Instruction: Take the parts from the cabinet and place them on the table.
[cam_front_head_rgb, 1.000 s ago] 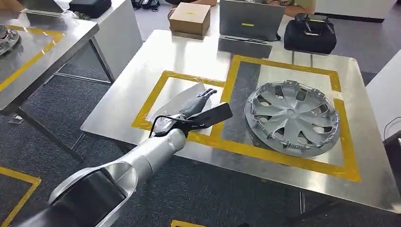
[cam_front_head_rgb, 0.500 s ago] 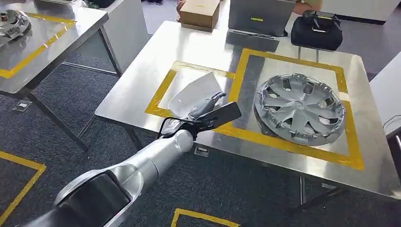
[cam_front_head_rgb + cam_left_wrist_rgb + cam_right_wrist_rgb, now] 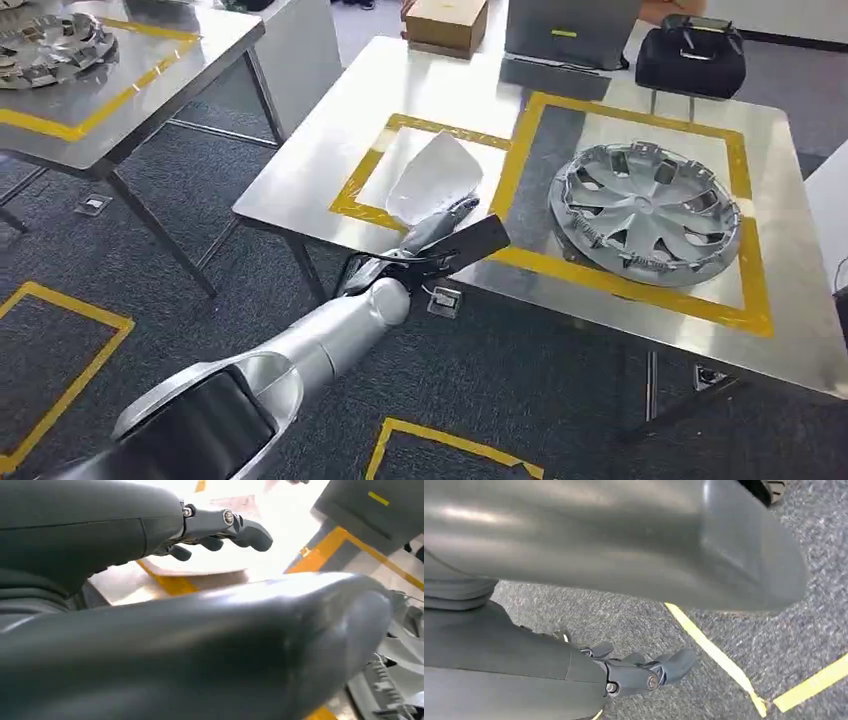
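From the head view, the robot's left hand reaches over the near edge of a steel table, fingers apart and holding nothing. Just beyond the fingertips, touching or nearly touching them, lies a pale, shield-shaped plastic part inside a small square marked in yellow tape. The part's long axis runs away from the hand, its broad end toward the far side of the table and its narrow end nearest the fingers. In the left wrist view the fingers hang spread above the bright part, with no grip on it. To the right on the same table, inside a larger taped square and well apart from the hand, a silver hubcap rests flat. A cardboard box and a black bag sit at the far edge. The right hand hangs over grey carpet, fingers loosely open and empty. The part appears already set down, so nothing blocks a straight pull back.
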### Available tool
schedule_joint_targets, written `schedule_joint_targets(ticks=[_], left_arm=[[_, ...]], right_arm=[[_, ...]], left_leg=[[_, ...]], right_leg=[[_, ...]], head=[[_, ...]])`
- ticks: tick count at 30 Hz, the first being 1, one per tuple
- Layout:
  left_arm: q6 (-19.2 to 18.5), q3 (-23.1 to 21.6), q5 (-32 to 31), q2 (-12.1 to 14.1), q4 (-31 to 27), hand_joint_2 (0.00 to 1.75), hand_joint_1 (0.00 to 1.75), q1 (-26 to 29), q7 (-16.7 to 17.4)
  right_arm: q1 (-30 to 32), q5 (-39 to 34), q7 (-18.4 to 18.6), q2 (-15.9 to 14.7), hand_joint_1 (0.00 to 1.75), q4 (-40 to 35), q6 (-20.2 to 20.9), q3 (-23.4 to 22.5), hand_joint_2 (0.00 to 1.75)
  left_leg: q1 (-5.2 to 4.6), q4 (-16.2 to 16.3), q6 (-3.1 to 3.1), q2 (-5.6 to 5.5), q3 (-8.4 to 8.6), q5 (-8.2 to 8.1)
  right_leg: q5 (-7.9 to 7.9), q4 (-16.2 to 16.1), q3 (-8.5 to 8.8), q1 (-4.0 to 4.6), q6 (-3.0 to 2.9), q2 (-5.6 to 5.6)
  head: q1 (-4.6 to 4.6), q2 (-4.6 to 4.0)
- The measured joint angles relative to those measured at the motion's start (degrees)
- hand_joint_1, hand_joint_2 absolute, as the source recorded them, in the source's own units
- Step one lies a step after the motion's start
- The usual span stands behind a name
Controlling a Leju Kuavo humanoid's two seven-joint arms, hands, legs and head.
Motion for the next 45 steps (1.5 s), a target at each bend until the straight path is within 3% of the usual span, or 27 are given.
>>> schedule_joint_targets(ticks=[1, 4, 5, 7, 9, 11, 14, 15, 16, 17, 19, 20, 22, 24, 25, 27, 29, 30, 31, 32, 35, 36, 38, 40, 42, 44, 45], left_arm=[[0.04, -0.18, 0.04, -0.26, -0.13, 0.0, 0.0, -0.03, -0.04], [0.09, -0.77, 0.07, -0.07, -0.02, 0.0, 0.0, 0.04, -0.02], [0.11, -0.94, 0.07, 0.02, 0.04, 0.0, 0.0, 0.05, -0.02], [0.13, -1.22, 0.07, -0.09, 0.0, 0.0, 0.0, 0.0, 0.0], [0.13, -1.71, 0.09, -0.26, -0.02, 0.0, 0.0, 0.03, -0.02], [0.17, -2.01, 0.24, -0.18, -0.02, 0.0, 0.0, 0.15, 0.02], [0.22, -2.36, 0.79, -0.11, -0.07, 0.0, 0.0, 0.16, 0.04], [0.22, -2.6, 0.94, -0.24, -0.22, 0.0, 0.0, 0.13, 0.04], [0.33, -2.62, 1.36, -0.31, -0.42, 0.0, 0.0, 0.11, 0.11], [0.5, -2.78, 1.49, -0.42, -0.55, 0.0, 0.0, 0.14, 0.13], [0.66, -3.5, 2.12, -0.42, -0.59, 0.0, 0.0, -0.01, 0.26], [0.72, -3.59, 2.38, -0.04, -0.53, 0.0, 0.0, 0.06, 0.37], [0.81, -4.02, 2.76, 0.17, -0.59, 0.0, 0.0, -0.11, 0.61], [1.14, -4.42, 3.39, 0.02, -0.77, 0.0, 0.0, -0.18, 0.46], [1.4, -4.77, 3.96, -0.02, -0.77, 0.0, 0.0, -0.2, 0.0], [1.99, -5.47, 5.18, 0.09, -0.74, 0.0, 0.0, -0.2, -0.59], [2.62, -6.06, 5.81, 0.13, -0.72, 0.0, 0.0, -0.25, -0.57], [2.78, -6.39, 6.03, 0.02, -0.77, 0.0, 0.0, -0.31, -0.52], [2.95, -6.65, 6.08, -0.33, -1.03, 0.0, 0.0, -0.38, -0.5], [3.15, -6.89, 6.23, -0.5, -1.16, 0.0, 0.0, -0.71, -0.52], [3.5, -7.7, 6.58, -0.07, -0.92, 0.0, 0.0, -0.86, -0.33], [3.63, -7.85, 6.78, 0.06, -0.79, 0.0, 0.0, -0.85, -0.15], [3.78, -8.26, 7.19, -0.09, -0.7, 0.0, 0.0, -1.0, -0.07], [3.78, -8.68, 7.19, -0.4, -0.64, 0.0, 0.0, -0.91, -0.13], [3.8, -8.83, 7.34, -0.29, -0.4, 0.0, 0.0, -0.8, -0.18], [3.85, -9.16, 7.41, -0.26, -0.33, 0.0, 0.0, -0.82, -0.26], [3.87, -9.27, 7.43, -0.37, -0.35, 0.0, 0.0, -0.82, -0.37]], right_arm=[[-0.01, -0.02, 0.0, 0.02, 0.0, 0.02, 0.0, 0.0, 0.0], [-0.05, -0.02, 0.02, -0.02, 0.0, 0.02, 0.02, 0.0, 0.0], [-0.03, -0.02, 0.02, 0.0, 0.0, 0.02, 0.07, 0.0, 0.0], [0.03, -0.02, 0.07, -0.02, 0.0, 0.02, 0.13, 0.0, 0.0], [0.07, -0.02, 0.07, -0.09, 0.0, 0.02, 0.28, 0.0, 0.0], [0.05, -0.02, 0.0, -0.09, 0.0, 0.02, 0.42, 0.0, 0.0], [0.01, -0.02, -0.02, -0.2, 0.0, 0.02, 0.5, 0.0, 0.0], [-0.14, -0.04, -0.02, -0.35, 0.0, 0.0, 0.55, 0.0, 0.0], [-0.07, -0.07, -0.11, -0.55, 0.0, -0.02, 0.59, 0.0, 0.0], [0.04, -0.15, -0.07, -0.5, 0.0, -0.02, 0.68, 0.0, 0.0], [-0.06, -0.2, -0.02, -0.53, 0.0, -0.02, 0.63, 0.0, 0.0], [-0.02, -0.2, -0.02, -0.37, 0.0, 0.02, 0.66, 0.0, 0.0], [-0.18, -0.02, 0.0, -0.46, 0.0, -0.02, 0.7, 0.0, 0.0], [0.27, -0.02, 0.02, -0.55, 0.0, -0.02, 0.79, 0.0, 0.0], [0.34, -0.02, 0.0, -0.57, 0.0, -0.02, 0.81, 0.0, 0.0], [0.3, -0.02, -0.02, -0.57, 0.0, -0.02, 0.87, 0.0, 0.0], [0.31, -0.02, 0.0, -0.61, 0.0, -0.02, 0.87, 0.0, 0.0], [0.3, 0.0, 0.0, -0.66, 0.0, -0.02, 0.87, 0.0, 0.0], [0.36, 0.02, -0.02, -0.72, 0.0, -0.04, 0.87, 0.0, 0.0], [0.36, 0.07, 0.0, -0.74, 0.0, -0.04, 0.87, 0.0, 0.0], [0.17, 0.13, -0.02, -0.52, 0.0, -0.02, 0.96, 0.0, 0.0], [0.27, 0.15, -0.02, -0.48, 0.0, -0.02, 0.98, 0.0, 0.0], [0.72, 0.24, -0.02, -0.48, 0.0, -0.02, 1.07, 0.0, 0.0], [1.02, 0.31, -0.02, -0.55, 0.0, -0.02, 1.09, 0.0, 0.0], [0.99, 0.28, -0.02, -0.55, 0.0, -0.02, 1.11, 0.0, 0.0], [0.98, 0.2, -0.02, -0.66, 0.0, -0.02, 1.11, 0.0, 0.0], [0.92, 0.13, -0.02, -0.66, 0.0, -0.02, 1.11, 0.0, 0.0]], left_leg=[[-0.52, -1.64, 1.18, -0.18, 0.55, -0.26], [-0.79, -1.26, 2.99, -1.7, -1.13, 0.72], [-0.54, -1.66, 4.03, -2.21, -1.48, 1.5], [-0.55, -1.65, 4.93, -3.24, -3.28, 2.97], [-0.84, -1.65, 5.33, -4.6, -5.11, 4.42], [-1.28, -1.59, 5.39, -6.14, -7.11, 6.03], [-1.72, -1.54, 5.27, -8.48, -9.55, 8.32], [-1.49, -1.55, 5.28, -8.99, -10.08, 9.12], [-1.76, -1.67, 4.95, -9.67, -10.41, 9.84], [-1.32, -2.39, 4.47, -10.23, -10.28, 10.68], [-1.03, -3.73, 3.56, -11.86, -10.35, 12.66], [-1.57, -4.34, 3.28, -12.2, -10.59, 13.41], [-1.38, -0.81, 3.26, -7.03, -12.07, 6.84], [-0.62, 7.81, 2.13, -4.84, -13.69, -0.57], [-0.22, 12.17, 1.54, -4.44, -14.12, -1.79], [0.56, 16.2, 0.56, -4.06, -13.51, 2.48], [1.12, 13.32, -0.22, -2.97, -9.38, 7.2], [1.27, 8.96, -0.36, -0.97, -5.4, 5.14], [0.59, 2.48, -0.6, 1.48, -0.22, 0.52], [0.05, -1.72, 1.23, 1.17, 1.19, -1.93], [-0.66, -1.67, 3.51, -0.49, -0.19, -0.78], [-0.5, -1.77, 4.14, -1.08, -0.11, -0.27], [-0.46, -1.68, 4.92, -2.34, -1.22, 0.75], [-0.77, -1.6, 5.3, -4.18, -2.27, 1.65], [-1.05, -1.5, 5.25, -6.03, -3.16, 2.42], [-1.15, -1.39, 5.13, -7.74, -3.65, 2.96], [-1.15, -1.37, 5.01, -8.51, -3.71, 3.15]], right_leg=[[0.29, 0.22, -0.22, 0.05, 0.41, -0.53], [1.63, 0.02, -0.39, -0.1, 1.68, -2.17], [1.18, 0.25, -0.9, -0.36, 2.08, -1.78], [-5.25, 5.07, -2.47, -0.56, 2.38, 2.97], [-11.21, 13.92, -4.68, -0.19, 2.21, 4.77], [-10.96, 18.3, -4.68, 0.42, 1.46, 4.99], [-5.11, 9.94, 2.77, 1.73, -0.95, 6.66], [-7.01, 4.57, 5.99, 2.02, -2.37, 9.31], [-8.89, 0.02, 8.56, 1.65, -2.36, 10.12], [-8.35, 0.41, 8.3, 2.01, -1.42, 9.73], [-7.18, -0.25, 8.06, 2.34, -1.98, 8.8], [-5.94, -1.41, 7.73, 1.23, -1.89, 7.84], [-4.18, -1.73, 6.51, 1.16, -2.37, 6.24], [-2.91, -1.68, 4.95, 1.11, -1.96, 4.23], [-2.22, -1.63, 3.95, 0.99, -1.83, 3.16], [-1.14, -1.44, 1.92, 0.66, -1.26, 1.34], [0.04, -0.86, -0.22, 0.4, -0.57, -0.62], [0.39, -0.4, -0.78, 0.4, -0.16, -1.18], [0.56, -0.05, -1.32, 0.51, 0.26, -1.64], [0.82, 0.29, -1.5, 0.48, 0.77, -2.38], [2.19, -0.12, -1.39, -0.38, 2.02, -4.53], [1.07, 0.72, -1.67, -0.84, 2.54, -1.99], [-4.42, 7.62, -4.29, -0.84, 2.65, 3.25], [-8.75, 16.91, -7.62, -0.47, 2.55, 4.88], [-8.14, 17.23, -6.96, 0.01, 1.92, 5.08], [-4.36, 8.59, -1.55, 0.38, 0.92, 5.91], [-2.5, 3.07, 1.85, 0.59, 0.3, 7.76]], head=[[-0.2, 0.0], [0.11, 0.0], [0.18, 0.0], [0.44, 0.0], [0.77, 0.0], [0.83, 0.0], [0.81, 0.0], [0.77, 0.0], [0.59, 0.0], [0.68, 0.0], [1.16, 0.0], [1.09, 0.0], [0.59, 0.0], [0.39, 0.0], [0.44, 0.0], [0.33, 0.0], [0.24, 0.0], [0.18, 0.0], [-0.04, 0.0], [0.26, 0.0], [0.55, 0.0], [0.59, 0.0], [0.72, 0.0], [0.98, 0.0], [0.98, 0.0], [0.98, 0.0], [1.03, 0.0]])
